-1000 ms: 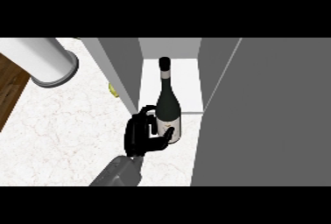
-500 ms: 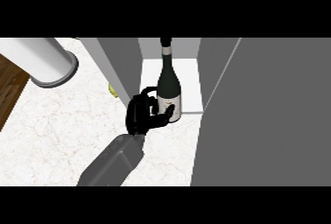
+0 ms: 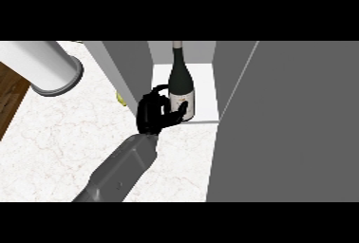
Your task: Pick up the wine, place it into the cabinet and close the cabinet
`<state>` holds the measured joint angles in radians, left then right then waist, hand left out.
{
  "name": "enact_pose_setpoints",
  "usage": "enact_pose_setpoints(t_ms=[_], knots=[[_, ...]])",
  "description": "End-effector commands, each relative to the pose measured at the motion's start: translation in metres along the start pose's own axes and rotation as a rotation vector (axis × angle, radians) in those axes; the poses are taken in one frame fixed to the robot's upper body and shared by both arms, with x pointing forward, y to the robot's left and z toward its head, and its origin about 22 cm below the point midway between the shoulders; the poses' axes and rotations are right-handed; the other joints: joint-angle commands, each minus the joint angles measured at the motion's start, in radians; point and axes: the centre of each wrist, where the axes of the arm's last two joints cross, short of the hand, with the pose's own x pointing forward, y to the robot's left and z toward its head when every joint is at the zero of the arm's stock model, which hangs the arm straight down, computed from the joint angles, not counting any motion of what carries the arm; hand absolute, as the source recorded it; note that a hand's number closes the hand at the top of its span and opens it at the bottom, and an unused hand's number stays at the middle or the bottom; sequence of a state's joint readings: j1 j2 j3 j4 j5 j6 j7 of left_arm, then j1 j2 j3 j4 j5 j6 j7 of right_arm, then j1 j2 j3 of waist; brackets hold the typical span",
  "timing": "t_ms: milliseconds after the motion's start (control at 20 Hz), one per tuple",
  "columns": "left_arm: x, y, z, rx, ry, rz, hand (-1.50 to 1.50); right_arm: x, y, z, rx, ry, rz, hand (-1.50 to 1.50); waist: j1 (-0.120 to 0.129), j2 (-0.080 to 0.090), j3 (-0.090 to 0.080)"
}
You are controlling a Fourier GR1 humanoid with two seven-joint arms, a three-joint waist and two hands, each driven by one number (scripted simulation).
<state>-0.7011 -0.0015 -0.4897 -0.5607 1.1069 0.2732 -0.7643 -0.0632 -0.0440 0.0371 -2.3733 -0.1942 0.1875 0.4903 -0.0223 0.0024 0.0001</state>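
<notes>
**Wine bottle held at the cabinet's front edge**

At the front edge of the cabinet's white floor, the robot hand (image 3: 155, 115) is seen with its fingers and thumb curled round the lower part of the wine bottle (image 3: 181, 80). Which of the two hands it is cannot be told for certain; its grey forearm (image 3: 120, 168) enters from the lower edge of the view, left of centre, so it is taken as the left one. No second hand is shown.

The wine bottle is held upright, dark green with a pale label (image 3: 181, 100) near its base, which is partly covered by the fingers. Its base is set on or just above the cabinet floor (image 3: 203, 90), just inside the opening; contact cannot be made out. The neck is pointed up.

The cabinet (image 3: 132, 71) is bounded by a grey side wall on the left, and its open grey door (image 3: 288, 123) is seen at the right, covering much of the worktop's right side.

The white marbled worktop (image 3: 63, 142) is spread to the left of the forearm. A small yellow object (image 3: 120, 99) is partly hidden beside the cabinet wall. A large white cylinder (image 3: 38, 64) is placed at the worktop's far left corner, and a wooden surface (image 3: 10, 99) is visible past the left edge.
</notes>
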Motion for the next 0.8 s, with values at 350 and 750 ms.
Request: enact_pose_setpoints(t_ms=[350, 750], knots=[[0.043, -0.037, -0.061, 0.013, 0.021, -0.009, 1.50, 0.007, -0.012, -0.003, -0.006, -0.011, -0.022, -1.50, -0.008, 0.007, -0.001], [0.048, -0.042, -0.069, 0.026, 0.075, -0.079, 1.50, -0.010, -0.001, -0.014, 0.010, -0.012, -0.013, -1.50, -0.036, 0.015, -0.001]])
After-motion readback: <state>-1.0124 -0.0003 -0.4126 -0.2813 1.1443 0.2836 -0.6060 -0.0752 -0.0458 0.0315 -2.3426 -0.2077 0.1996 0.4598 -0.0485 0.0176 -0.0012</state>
